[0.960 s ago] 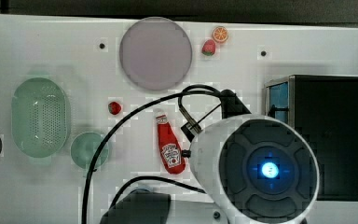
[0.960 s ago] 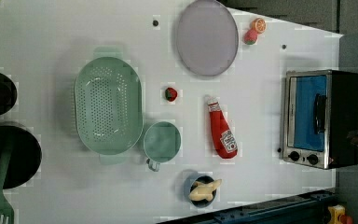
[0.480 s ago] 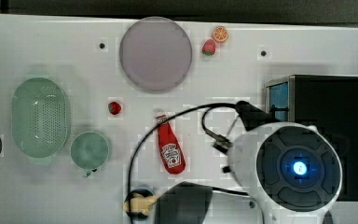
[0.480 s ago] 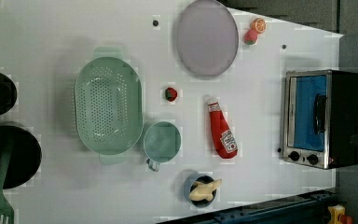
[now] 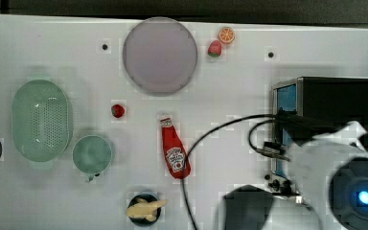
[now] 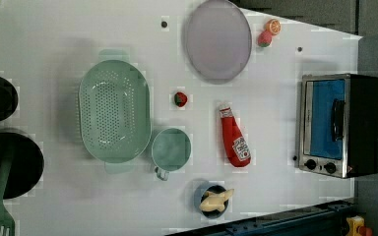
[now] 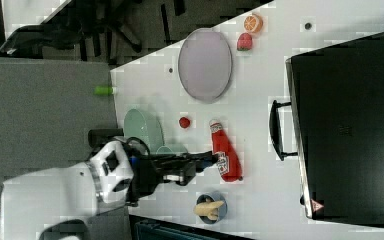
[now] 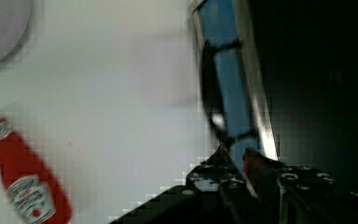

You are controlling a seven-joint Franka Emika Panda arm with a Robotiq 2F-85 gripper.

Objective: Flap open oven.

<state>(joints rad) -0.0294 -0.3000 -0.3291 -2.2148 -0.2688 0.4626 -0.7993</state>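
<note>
The oven point(image 6: 339, 125) stands at the left view's right, with a black top, a silver frame and a blue-tinted glass door. Its door is shut, the bar handle point(image 6: 338, 119) lies across the glass, and two black knobs point(image 6: 320, 166) sit beside it. In the top view my arm covers the lower part of the oven point(image 5: 338, 103), and my gripper point(image 5: 287, 119) reaches over the door's edge. The wrist view shows the handle point(image 8: 209, 93) just beyond my gripper point(image 8: 237, 161). The jaws stand narrowly open with nothing held.
A red ketchup bottle point(image 5: 175, 153) lies in front of the oven door. Further off are a grey plate point(image 5: 159, 55), a green colander point(image 5: 41, 120), a green cup point(image 5: 92, 154), a small bowl point(image 5: 145, 209), a strawberry point(image 5: 214, 49) and an orange slice point(image 5: 226, 35). A black cable point(image 5: 206, 139) loops from my arm.
My arm has swept toward the top view's right, from beside the ketchup bottle to over the oven's front. The oven door has stayed shut.
</note>
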